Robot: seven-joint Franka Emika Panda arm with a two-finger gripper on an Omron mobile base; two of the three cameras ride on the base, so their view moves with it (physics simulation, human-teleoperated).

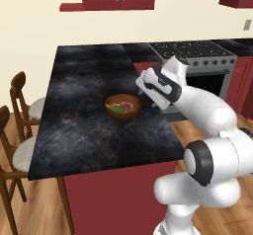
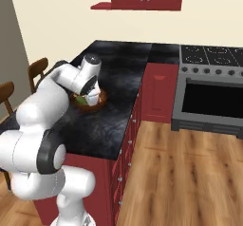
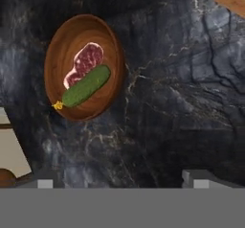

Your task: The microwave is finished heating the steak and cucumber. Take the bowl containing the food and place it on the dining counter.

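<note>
The brown wooden bowl [image 1: 112,101] [image 2: 98,102] [image 3: 62,40] rests on the black marbled dining counter [image 1: 84,135] [image 2: 107,125] [image 3: 182,102], near its right edge. In it lie the reddish steak [image 3: 87,60] and the green cucumber [image 3: 86,86]. My gripper [image 1: 148,100] [image 2: 91,93] [image 3: 120,184] hangs open well above the counter at the bowl's side, apart from it, with nothing between its fingertips [image 3: 45,184]. The microwave is out of view.
A grey stove [image 1: 197,56] [image 2: 213,59] with a dark oven door stands beyond the counter's far right corner. Wooden chairs [image 1: 20,96] [image 2: 38,70] line the counter's left side. Wood floor [image 2: 180,173] lies to the right of the red base.
</note>
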